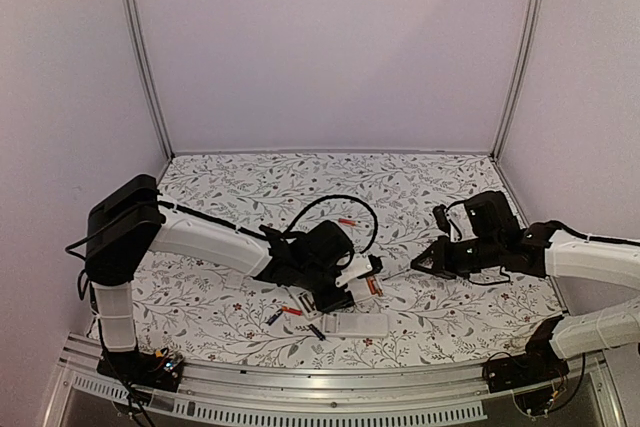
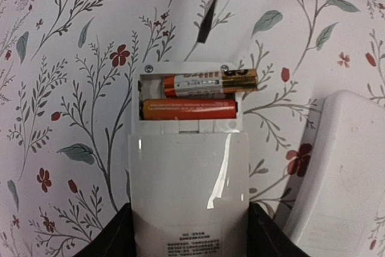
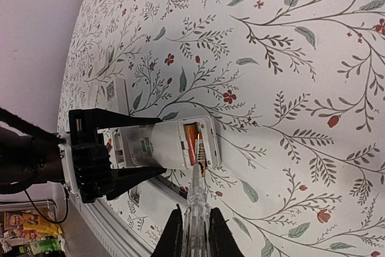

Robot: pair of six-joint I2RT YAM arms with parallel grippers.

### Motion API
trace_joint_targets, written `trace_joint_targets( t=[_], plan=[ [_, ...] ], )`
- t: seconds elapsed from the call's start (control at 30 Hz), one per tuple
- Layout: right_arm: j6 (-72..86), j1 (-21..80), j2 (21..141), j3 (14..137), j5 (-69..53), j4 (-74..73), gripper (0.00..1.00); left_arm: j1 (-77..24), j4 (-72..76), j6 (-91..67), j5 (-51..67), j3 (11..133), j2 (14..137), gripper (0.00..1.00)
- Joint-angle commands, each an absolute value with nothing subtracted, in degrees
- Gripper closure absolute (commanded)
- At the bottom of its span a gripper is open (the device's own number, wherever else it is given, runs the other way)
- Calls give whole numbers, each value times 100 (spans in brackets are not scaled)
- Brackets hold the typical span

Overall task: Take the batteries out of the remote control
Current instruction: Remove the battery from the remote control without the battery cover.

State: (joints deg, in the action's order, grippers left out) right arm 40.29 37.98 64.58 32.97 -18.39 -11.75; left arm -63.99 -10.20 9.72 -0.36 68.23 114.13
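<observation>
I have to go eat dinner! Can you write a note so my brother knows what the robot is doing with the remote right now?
Left end effector: shut on the remote, battery bay open.
Right end effector: shut on the stick tool, tip near the bay; contact unclear.
In the bay: the gold-ended battery, poking past the edge, and the orange battery, seated.
On the table: a red battery farther back, loose batteries near the second remote.
Left to do: get both bay batteries out.
</observation>
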Motion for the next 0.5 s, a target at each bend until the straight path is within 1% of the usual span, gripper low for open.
trace_joint_targets(
  t=[0.0, 0.47],
  plan=[
    [3709, 3851, 6689, 3671, -1576, -1305, 100, -6382, -1449, 1055, 17, 6702, 11822, 73],
    [3302, 4136, 7728, 4516, -1284, -1617, 100, -6382, -1494, 1062, -103, 6759, 11822, 74]
  ],
)
